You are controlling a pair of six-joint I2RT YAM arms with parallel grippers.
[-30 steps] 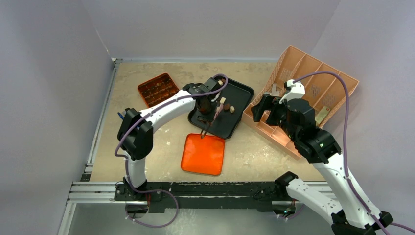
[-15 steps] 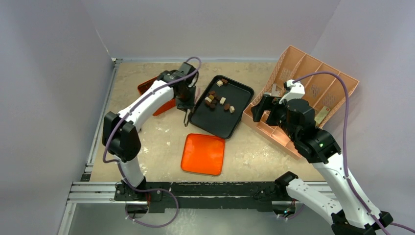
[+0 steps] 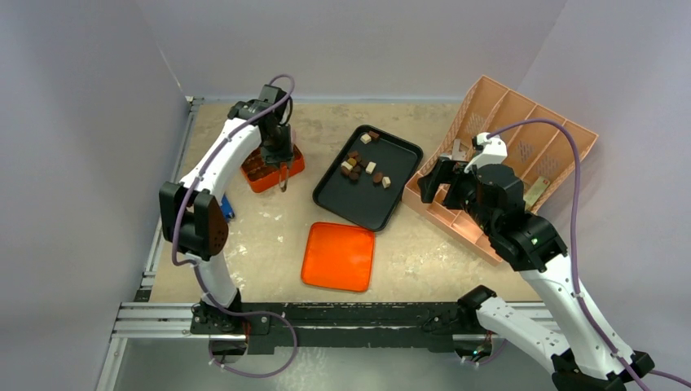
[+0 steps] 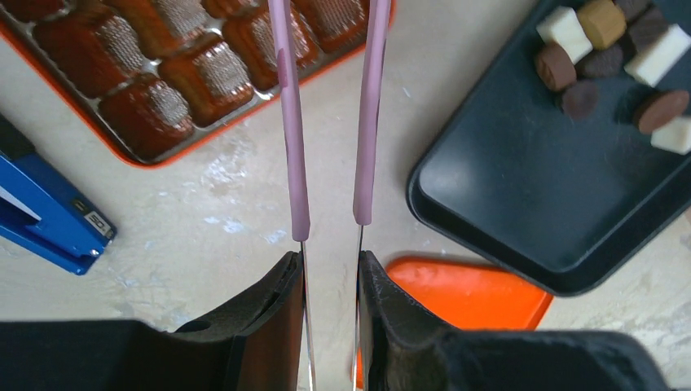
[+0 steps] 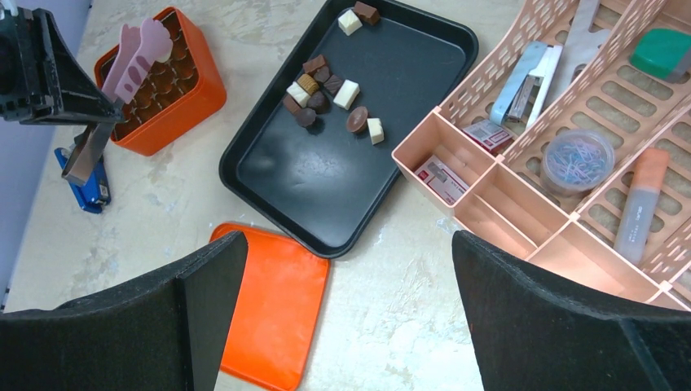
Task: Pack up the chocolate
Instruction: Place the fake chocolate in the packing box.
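Several dark brown, mid brown and cream-white pieces of chocolate (image 3: 360,166) (image 4: 603,45) (image 5: 326,85) lie in the far part of the black tray (image 3: 367,208) (image 4: 530,204) (image 5: 310,187). The orange box (image 3: 273,167) (image 4: 163,90) (image 5: 175,102) with brown cells stands to the tray's left. My left gripper (image 3: 279,155) (image 4: 330,257) hangs over that box, shut on pink-tipped tweezers (image 4: 291,122) (image 5: 134,45). Their tips run out of the left wrist view, so I cannot tell if they hold a piece. My right gripper (image 3: 436,183) (image 5: 350,244) hovers open and empty to the tray's right.
An orange lid (image 3: 338,257) (image 4: 473,293) (image 5: 269,309) lies flat in front of the tray. A blue stapler (image 3: 226,208) (image 4: 49,220) (image 5: 85,183) lies near the left edge. A peach desk organizer (image 3: 521,155) (image 5: 505,204) with office items stands at the right.
My left arm has swung left with the tweezers, from above the black tray to above the orange box. The right arm has not moved.
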